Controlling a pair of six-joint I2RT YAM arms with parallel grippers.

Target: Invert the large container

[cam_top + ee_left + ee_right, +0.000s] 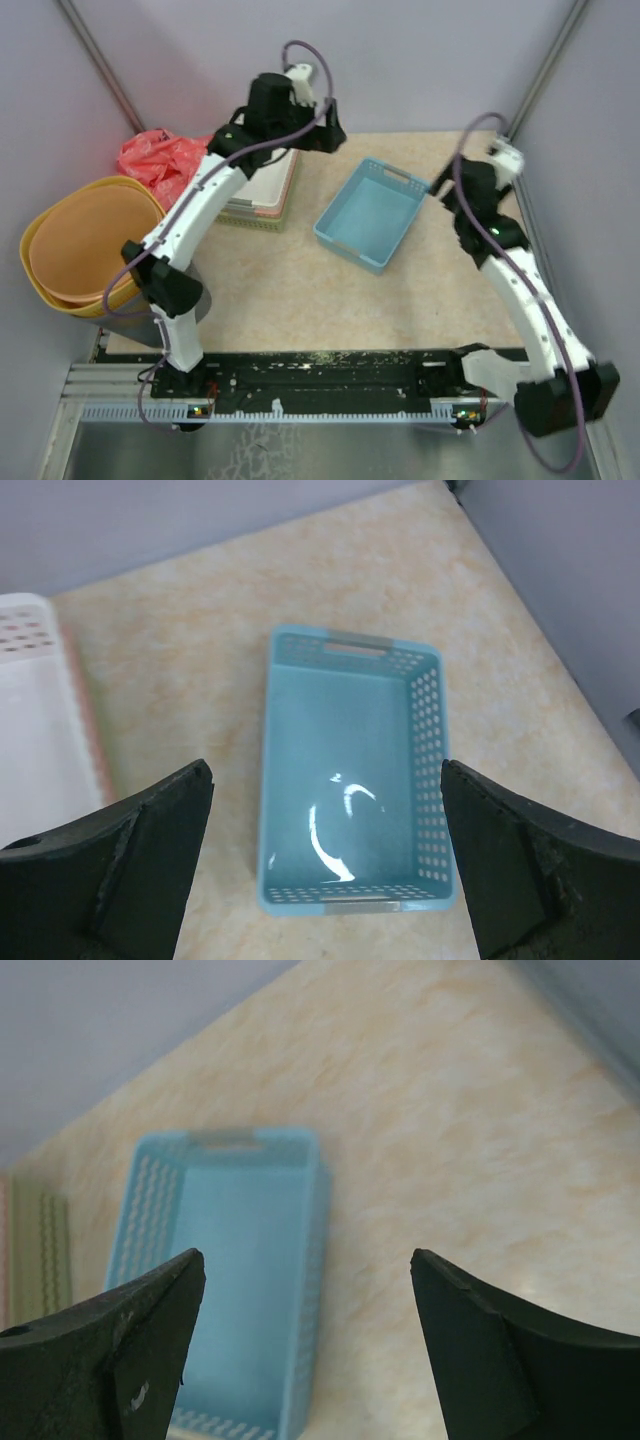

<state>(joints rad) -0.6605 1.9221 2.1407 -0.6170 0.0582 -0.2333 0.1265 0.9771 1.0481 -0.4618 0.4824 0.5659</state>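
A light blue perforated basket [372,213] stands upright, open side up and empty, on the beige table right of centre. It also shows in the left wrist view [350,770] and in the right wrist view [235,1270]. My left gripper [325,130] hangs open above the table, behind and left of the basket, with the basket framed between its fingers [327,780]. My right gripper [440,185] is open and empty just beyond the basket's far right end, above its right rim and bare table [306,1260]. Neither gripper touches the basket.
A stack of flat white, pink and green trays [262,190] lies at the back left, under the left arm, and shows in the left wrist view [35,730]. Nested yellow-orange tubs [85,245] and a red plastic bag [160,158] sit at the far left. Grey walls enclose the table.
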